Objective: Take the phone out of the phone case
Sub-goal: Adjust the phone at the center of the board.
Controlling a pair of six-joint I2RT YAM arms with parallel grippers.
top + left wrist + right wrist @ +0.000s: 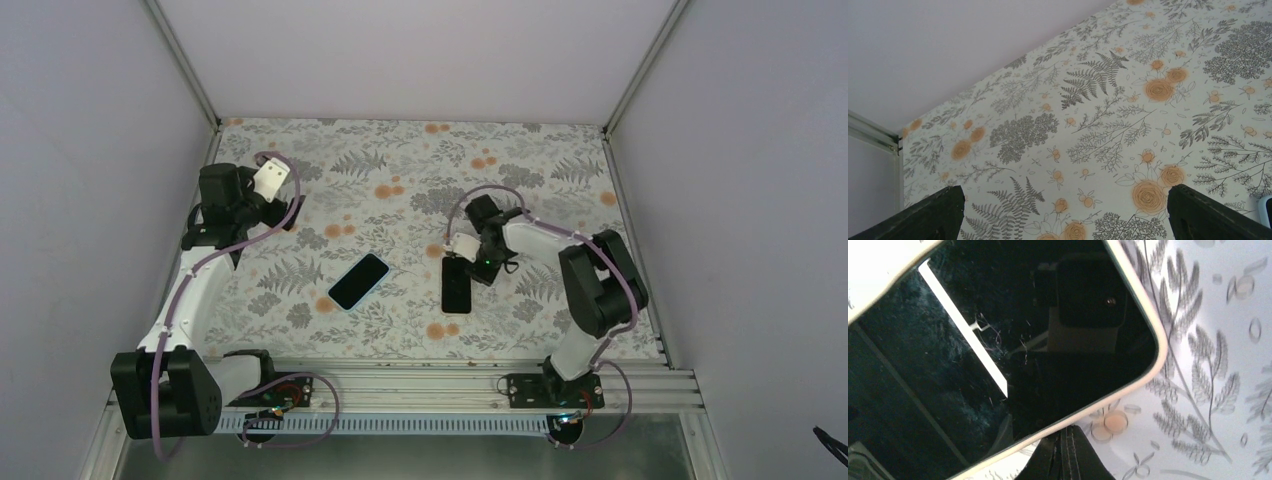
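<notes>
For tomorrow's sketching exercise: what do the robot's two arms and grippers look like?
The left arm and right arm share white links, bulky black joint housings and looping lilac cables. The fingers are black; a green light glows by the right wrist.

Open tablecloth (400, 160) at back, walls (90, 150) close, right gripper (462, 258) low over phone (457, 292)

Bench (400, 160) count. Dark phone-shaped slabs: 2, namely left slab (358, 281) and right slab (457, 285); phone versus case not distinguishable. Arms: 2, left arm (190, 290) and right arm (590, 280). Hands: 2, left hand (1065, 215) and right hand (1066, 440).
</notes>
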